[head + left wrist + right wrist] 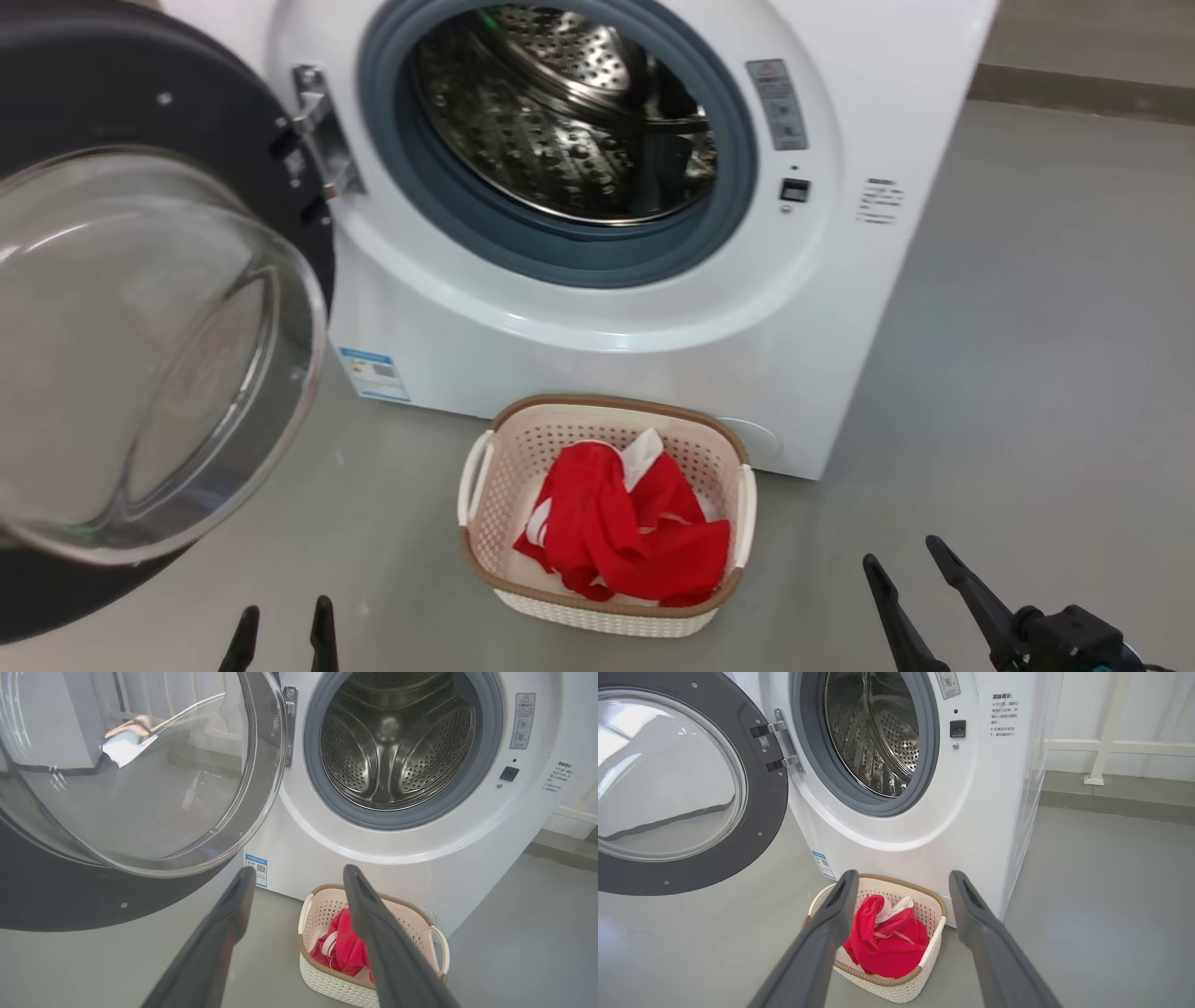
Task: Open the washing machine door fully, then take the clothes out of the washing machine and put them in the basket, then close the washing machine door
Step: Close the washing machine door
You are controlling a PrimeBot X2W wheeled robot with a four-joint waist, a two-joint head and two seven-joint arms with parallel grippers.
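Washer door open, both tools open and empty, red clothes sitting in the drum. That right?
One thing is off: the clothes are not in the drum, they lie in the basket in front of the washing machine, as the head view shows. The washing machine door is open, and the left tool and right tool are open and empty.

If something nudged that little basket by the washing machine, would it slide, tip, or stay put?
Probably slide: the basket looks like thin perforated plastic holding soft red clothes, so it is likely light. The grey floor looks smooth, offering little grip. Tipping seems unlikely, since it sits low and wide.
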